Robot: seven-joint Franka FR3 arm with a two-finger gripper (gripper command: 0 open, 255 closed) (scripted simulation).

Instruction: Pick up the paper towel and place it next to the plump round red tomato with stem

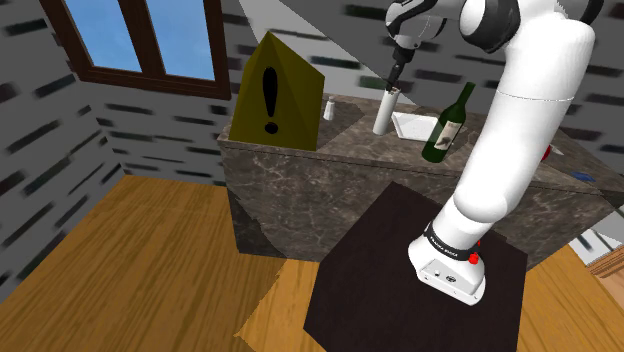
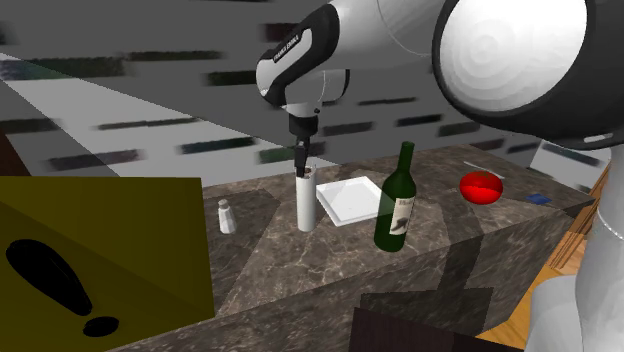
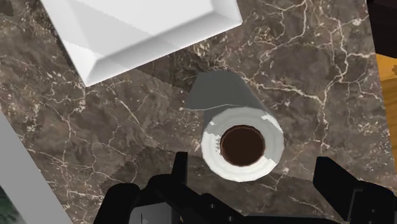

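A dark brown veined marble counter (image 1: 300, 190) (image 2: 300, 270) (image 3: 95, 140) runs across a room with a wooden floor and a framed window. The white Franka arm with dark joints (image 1: 510, 130) (image 2: 400, 30) rises from its dark box stand (image 1: 400, 290) and reaches over the stone top. At one end of the counter stands an olive-yellow wedge-shaped sign bearing a black exclamation mark (image 1: 275, 95) (image 2: 90, 250).

A white square dish with a raised rim (image 1: 415, 125) (image 2: 350, 198) (image 3: 127, 32) lies flat near the middle of the counter. A dark green glass wine bottle with a pale label (image 1: 448, 125) (image 2: 396, 200) stands upright just beside it.

The white paper towel roll with a brown core (image 1: 385, 110) (image 2: 306, 200) (image 3: 242, 143) stands upright on the marble, close beside the dish. The all-black two-finger gripper (image 1: 393, 82) (image 2: 304, 165) (image 3: 253, 159) hangs directly over the roll's top. In the wrist view its fingers stand apart on either side of the roll, released and not clasping it.

The round red tomato (image 2: 481, 187) sits on the counter well apart from the roll, beyond the bottle toward the second exterior view's right. A small white shaker (image 1: 328, 108) (image 2: 227, 216) stands between the sign and the roll.
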